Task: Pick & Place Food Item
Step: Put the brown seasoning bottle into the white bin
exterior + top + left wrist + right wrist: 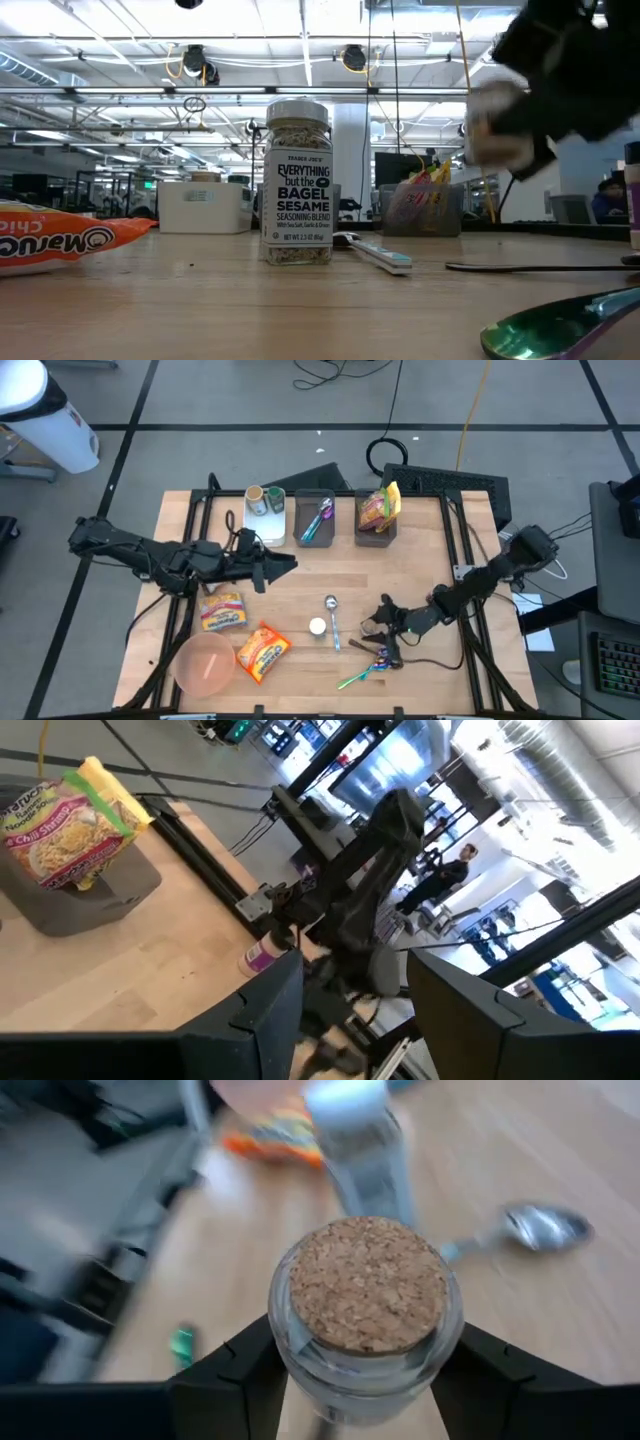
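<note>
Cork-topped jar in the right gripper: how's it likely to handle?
Cork-topped jar looks like smooth clear glass: probably rigid, slippery, breakable. Round wall, so it may twist in the right gripper. The cork likely only presses in; could pop loose.

grey floor (pixel 250 400) with dark lines; ceiling light strips (pixel 150 45) over a distant person (pixel 452 878).

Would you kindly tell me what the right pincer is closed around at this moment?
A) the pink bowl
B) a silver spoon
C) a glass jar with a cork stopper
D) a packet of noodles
C: the right wrist view shows the right pincer with its two dark fingers pressed against either side of a cork-stoppered glass jar, while the silver spoon lies apart on the table beyond.
</note>
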Action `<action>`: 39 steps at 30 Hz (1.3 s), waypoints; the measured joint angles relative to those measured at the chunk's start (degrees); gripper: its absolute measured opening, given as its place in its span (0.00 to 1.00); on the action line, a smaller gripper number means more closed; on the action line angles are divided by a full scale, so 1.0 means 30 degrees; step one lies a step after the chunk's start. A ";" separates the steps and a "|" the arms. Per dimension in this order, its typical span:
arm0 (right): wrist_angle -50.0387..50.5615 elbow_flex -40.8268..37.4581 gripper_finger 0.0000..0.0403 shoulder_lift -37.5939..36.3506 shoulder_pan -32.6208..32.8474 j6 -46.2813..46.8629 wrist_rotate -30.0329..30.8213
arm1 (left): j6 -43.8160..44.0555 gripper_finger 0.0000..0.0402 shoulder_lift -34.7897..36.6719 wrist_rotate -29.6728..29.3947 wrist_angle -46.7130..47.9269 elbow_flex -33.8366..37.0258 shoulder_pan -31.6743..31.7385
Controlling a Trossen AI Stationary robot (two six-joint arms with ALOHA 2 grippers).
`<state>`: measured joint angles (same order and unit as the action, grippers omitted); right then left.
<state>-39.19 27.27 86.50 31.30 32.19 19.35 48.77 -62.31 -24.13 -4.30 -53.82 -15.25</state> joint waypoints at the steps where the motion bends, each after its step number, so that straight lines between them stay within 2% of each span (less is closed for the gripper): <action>1: 0.0010 0.0001 0.47 -0.0646 -0.0326 -0.0053 -0.0654 | 0.0000 0.46 -0.0107 0.0009 0.0045 0.0000 0.0000; 7: 0.1043 0.0865 0.47 -0.4200 -0.2505 0.0033 -0.4066 | -0.0083 0.46 -0.1457 0.1032 -0.0587 0.0011 0.0174; 10: 0.3053 0.1970 0.47 -0.5579 -0.3636 0.0036 -0.5972 | -0.0346 0.46 -0.2267 0.1449 -0.1476 0.0011 0.0182; 16: 0.6696 0.5086 0.47 -0.6289 -0.5950 0.0180 -1.1384 | -0.1731 0.46 -0.3075 0.1778 -0.1925 -0.0347 0.0409; 20: 0.7639 0.6730 0.47 -0.5813 -0.7271 0.0479 -1.4096 | -0.3745 0.46 -0.3303 0.2310 -0.1146 -0.1809 0.1097; 25: 0.8320 0.8469 0.47 -0.4923 -0.8430 0.0376 -1.5715 | -0.6027 0.46 -0.4140 0.3450 0.2988 -0.5367 0.2191; 28: 0.8755 0.9456 0.47 -0.4194 -0.8831 0.0099 -1.6547 | -0.6758 0.46 -0.4943 0.3803 0.4262 -0.7301 0.2836; 33: 1.0199 1.0959 0.47 -0.3212 -0.8921 -0.1084 -1.6572 | -0.6531 0.46 -0.6267 0.5175 0.4685 -0.9633 0.3921; 39: 1.0957 1.2220 0.46 -0.2310 -0.8913 -0.1846 -1.6639 | -0.5761 0.46 -0.7774 0.7568 0.5499 -1.0924 0.4629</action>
<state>-6.32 63.93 79.58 4.56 26.65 -30.57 31.49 -85.63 -1.43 12.20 -86.60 -1.36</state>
